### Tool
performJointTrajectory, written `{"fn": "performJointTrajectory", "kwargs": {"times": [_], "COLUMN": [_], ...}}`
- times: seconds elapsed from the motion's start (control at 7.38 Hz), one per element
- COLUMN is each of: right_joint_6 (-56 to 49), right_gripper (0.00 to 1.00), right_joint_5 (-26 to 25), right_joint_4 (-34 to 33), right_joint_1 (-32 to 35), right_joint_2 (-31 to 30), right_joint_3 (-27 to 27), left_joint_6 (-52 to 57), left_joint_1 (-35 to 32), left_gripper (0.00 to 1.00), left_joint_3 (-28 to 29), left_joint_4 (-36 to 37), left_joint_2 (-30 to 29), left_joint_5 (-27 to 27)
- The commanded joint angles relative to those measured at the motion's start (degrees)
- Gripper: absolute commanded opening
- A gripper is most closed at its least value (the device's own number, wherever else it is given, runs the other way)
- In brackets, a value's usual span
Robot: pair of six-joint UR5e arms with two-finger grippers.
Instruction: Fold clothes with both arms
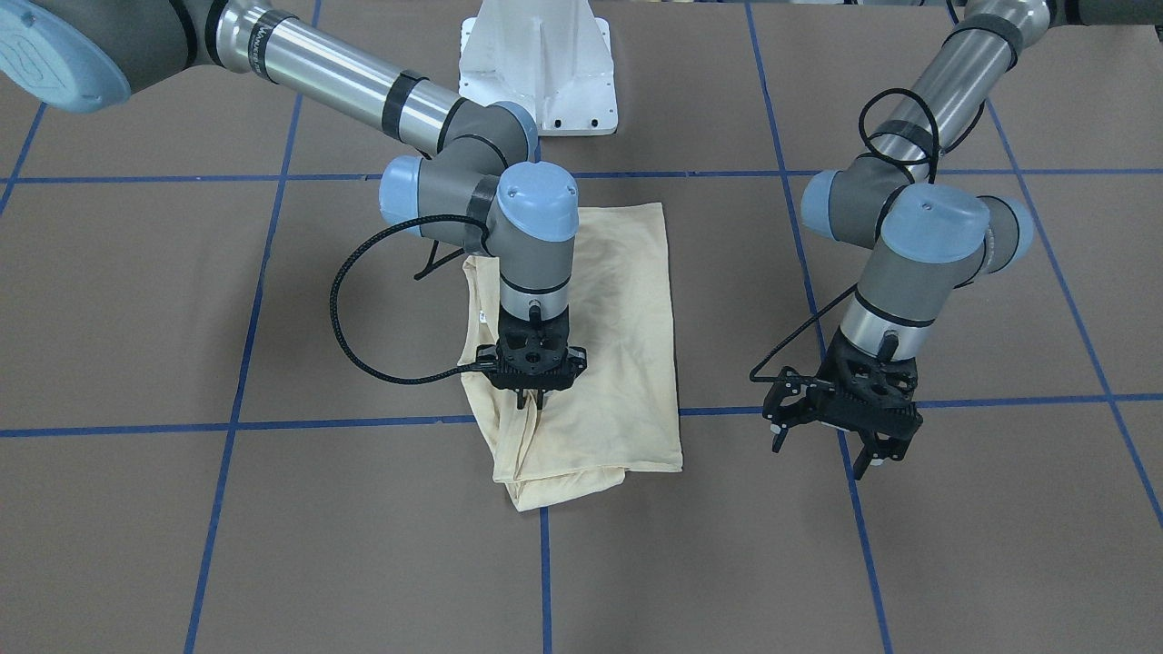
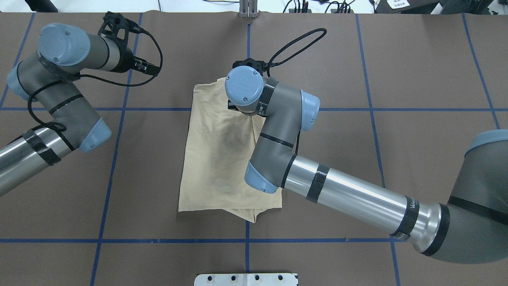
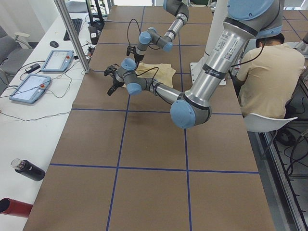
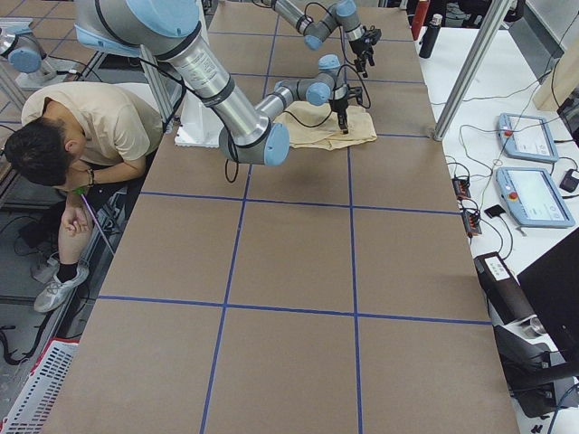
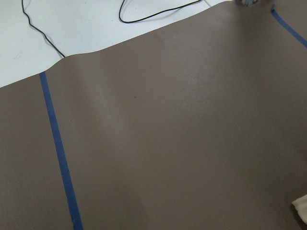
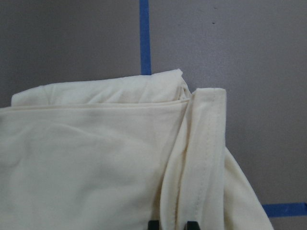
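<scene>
Right pincer [image 1: 532, 398]: closing on a raised fold of the shirt. In the right wrist view two black fingertips [image 6: 152, 224] are seen close together, with a stitched, hemmed strip of cloth standing up between them.
Shirt [image 1: 627, 363]: cream, folded into a long oblong and laid flat on the desk directly beneath the right pincer. The larger part is spread on the side of that pincer nearer the left pincer. A bunched, layered end is seen just beyond the right pincer, on the side away from the robot's base. The print cannot be made out.
Left pincer [image 1: 822, 447]: released, with its fingers spread wide, and held over bare desk. The shirt is kept well apart from it, off toward the right pincer. Only a small cream corner is caught at the lower right edge of the left wrist view.
Right arm [image 2: 349, 190]: stretched across the shirt, with its wrist turned straight down over the cloth.
Left arm [image 2: 59, 99]: bent at the elbow beside the shirt, with a black cable looped round its wrist.
Desk [image 1: 909, 563]: covered in brown sheeting and marked off by a grid of blue tape [image 1: 218, 509].
Pedestal [image 1: 536, 64]: white, seen on the desk behind both pincers.
Person [image 4: 81, 127]: seated beside the desk, behind the robot, in a beige top.
</scene>
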Motion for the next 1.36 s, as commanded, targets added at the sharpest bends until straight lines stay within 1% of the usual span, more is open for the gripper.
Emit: {"fn": "performJointTrajectory", "kwargs": {"times": [0.0,0.14,0.27,0.54,0.68,0.81,0.95,1.08,1.22], "right_joint_6": [-1.36,-4.50,-5.75,-6.63,-7.34,-7.00,-6.73,-6.73,-6.64], "right_gripper": [0.02,0.00,0.00,0.00,0.20,0.99,1.00,1.00,1.00], "right_joint_5": [1.49,1.93,1.85,1.67,1.50,1.32,1.41,1.84,2.46], "right_joint_4": [-2.98,-4.65,-4.58,-3.96,-3.96,-3.87,-3.87,-3.96,-4.66], "right_joint_1": [0.86,1.39,1.92,2.36,2.36,2.36,2.62,3.32,4.03], "right_joint_2": [-0.54,-3.24,-6.57,-9.76,-11.16,-11.09,-11.09,-10.91,-11.09], "right_joint_3": [2.47,5.88,8.44,9.26,10.74,11.54,12.07,13.29,16.09], "left_joint_6": [0.00,-0.09,-0.18,-0.88,-0.88,-0.88,-0.88,-0.88,-1.66], "left_joint_1": [0.00,0.09,0.09,0.18,0.18,0.18,0.18,0.18,0.18], "left_gripper": [1.00,1.00,1.00,1.00,1.00,1.00,1.00,1.00,1.00], "left_joint_3": [0.00,0.00,0.00,0.00,0.09,0.00,-0.08,-0.35,-2.26], "left_joint_4": [0.00,0.00,0.00,0.00,0.00,0.00,0.00,0.00,0.78], "left_joint_2": [0.01,0.01,0.01,0.01,0.01,0.01,0.01,0.01,0.01], "left_joint_5": [0.00,0.00,0.00,0.00,0.00,0.00,-0.09,-1.31,-3.32]}}
